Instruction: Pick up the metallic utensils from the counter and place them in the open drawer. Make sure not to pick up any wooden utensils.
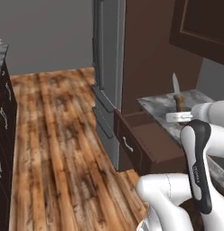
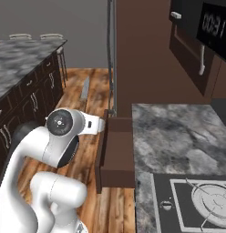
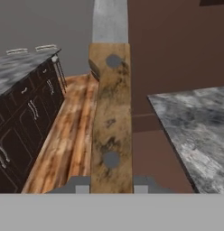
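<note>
My gripper [image 3: 111, 185] is shut on the knife [image 3: 111, 122], gripping the low end of its light tan handle. The silvery blade [image 1: 175, 84] points upward and away from the hand. In the left base view the gripper [image 1: 179, 111] holds the knife [image 1: 179, 101] up near the edge of the marbled counter [image 1: 161, 104], above the open drawer [image 1: 147, 140]. The right base view shows the blade [image 2: 85, 88] rising behind my arm, to the left of the drawer [image 2: 117, 152]. The counter [image 2: 178, 132] beside the drawer carries no utensils in the part I see.
A tall grey fridge [image 1: 107, 67] stands just beyond the drawer. An island with dark cabinets [image 2: 23, 63] runs along the left across the wooden floor [image 1: 59, 135]. A stove top [image 2: 197, 200] sits on the near counter, with a microwave [image 2: 215, 25] above.
</note>
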